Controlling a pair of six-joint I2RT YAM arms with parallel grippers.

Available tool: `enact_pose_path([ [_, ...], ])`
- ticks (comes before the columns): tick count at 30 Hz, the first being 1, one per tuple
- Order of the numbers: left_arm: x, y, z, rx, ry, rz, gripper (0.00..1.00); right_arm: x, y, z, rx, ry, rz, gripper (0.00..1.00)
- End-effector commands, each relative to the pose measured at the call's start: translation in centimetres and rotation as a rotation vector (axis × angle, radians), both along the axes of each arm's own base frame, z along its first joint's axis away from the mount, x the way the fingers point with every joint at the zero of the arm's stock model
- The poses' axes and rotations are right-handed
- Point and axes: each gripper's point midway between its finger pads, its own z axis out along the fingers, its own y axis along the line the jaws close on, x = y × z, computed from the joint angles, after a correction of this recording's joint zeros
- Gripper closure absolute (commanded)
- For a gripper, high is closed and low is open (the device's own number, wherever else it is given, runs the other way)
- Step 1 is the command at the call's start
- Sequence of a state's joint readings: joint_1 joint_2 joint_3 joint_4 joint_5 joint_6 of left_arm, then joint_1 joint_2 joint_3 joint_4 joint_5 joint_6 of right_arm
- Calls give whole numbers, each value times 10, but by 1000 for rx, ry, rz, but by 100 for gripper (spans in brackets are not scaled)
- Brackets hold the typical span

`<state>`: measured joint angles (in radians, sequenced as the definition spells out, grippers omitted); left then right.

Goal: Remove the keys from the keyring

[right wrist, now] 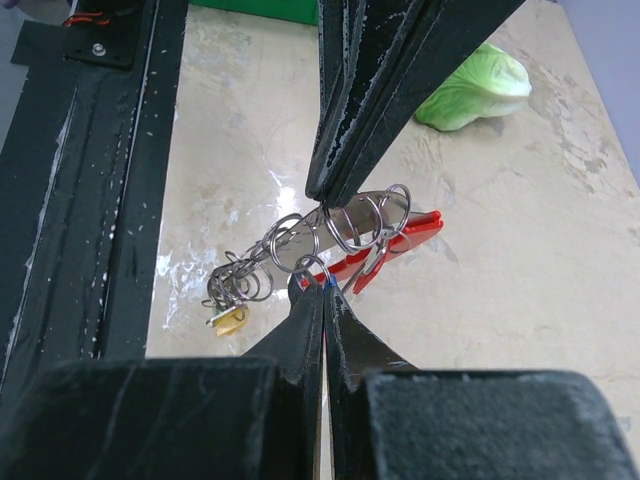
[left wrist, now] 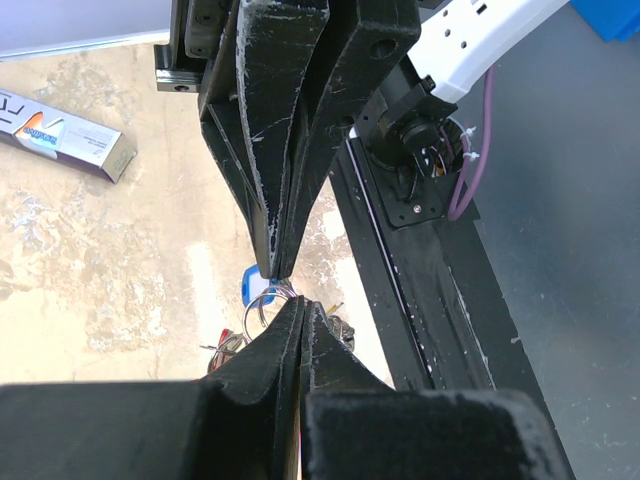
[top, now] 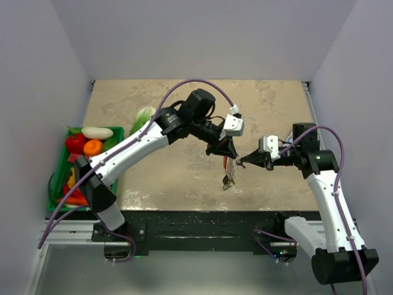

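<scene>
The keyring [right wrist: 372,215] hangs in the air between my two grippers as a string of silvery rings. Its red fob [right wrist: 405,238] hangs on the left side, and a yellow-headed key [right wrist: 229,319] dangles at the front end. My left gripper [top: 226,153] is shut on the large ring from above, and in the left wrist view [left wrist: 301,303] its jaws are pressed together. My right gripper [right wrist: 323,287] is shut on a blue-headed key [left wrist: 256,286] with a small ring at its tip. In the top view the right gripper [top: 240,161] sits just right of the bunch [top: 228,179].
A green crate [top: 60,184] of vegetables stands at the table's left edge. A pale green cabbage [top: 142,118] lies behind the left arm. A small printed box [left wrist: 66,141] lies on the table. The black front rail [top: 202,221] runs below the bunch.
</scene>
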<state>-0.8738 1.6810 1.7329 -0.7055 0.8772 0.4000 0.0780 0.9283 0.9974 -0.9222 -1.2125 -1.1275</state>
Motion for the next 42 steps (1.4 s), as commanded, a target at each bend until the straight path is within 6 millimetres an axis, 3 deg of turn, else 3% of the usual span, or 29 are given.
enact_pose_path([
  [1, -2, -1, 30, -63, -34, 14, 100, 2, -2, 11, -14, -45, -10, 100],
  [15, 29, -8, 11, -30, -15, 192, 100, 2, -2, -1, -19, 55, -14, 100],
  [33, 35, -8, 7, -26, 12, 216, 100, -4, -2, 0, -24, 86, -2, 100],
  [42, 33, -7, 3, -19, 21, 204, 100, -5, -3, 10, -23, 49, -5, 100],
])
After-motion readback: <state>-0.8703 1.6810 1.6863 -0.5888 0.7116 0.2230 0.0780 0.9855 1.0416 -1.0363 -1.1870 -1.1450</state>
